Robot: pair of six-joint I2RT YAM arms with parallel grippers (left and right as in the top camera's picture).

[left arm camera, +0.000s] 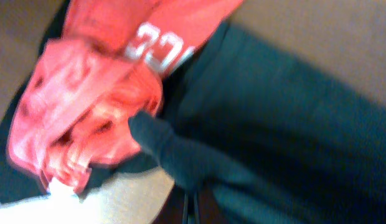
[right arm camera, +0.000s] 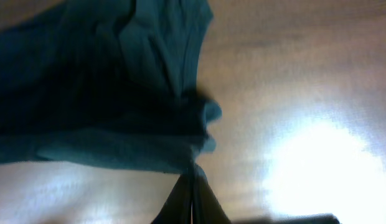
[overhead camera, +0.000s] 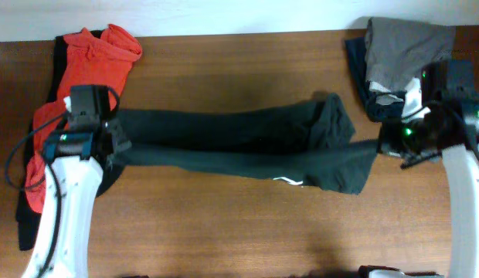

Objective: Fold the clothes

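Note:
A black T-shirt is stretched in a long band across the table between my two grippers. A bit of white print shows at its lower edge. My left gripper is shut on its left end, which shows in the left wrist view. My right gripper is shut on its right end, which shows in the right wrist view with the fingers pinched together on the hem. A red T-shirt with white letters lies bunched at the left.
A pile of grey and dark folded clothes sits at the back right corner. More dark cloth lies under the red shirt at the left edge. Bare wooden table lies in front of the shirt.

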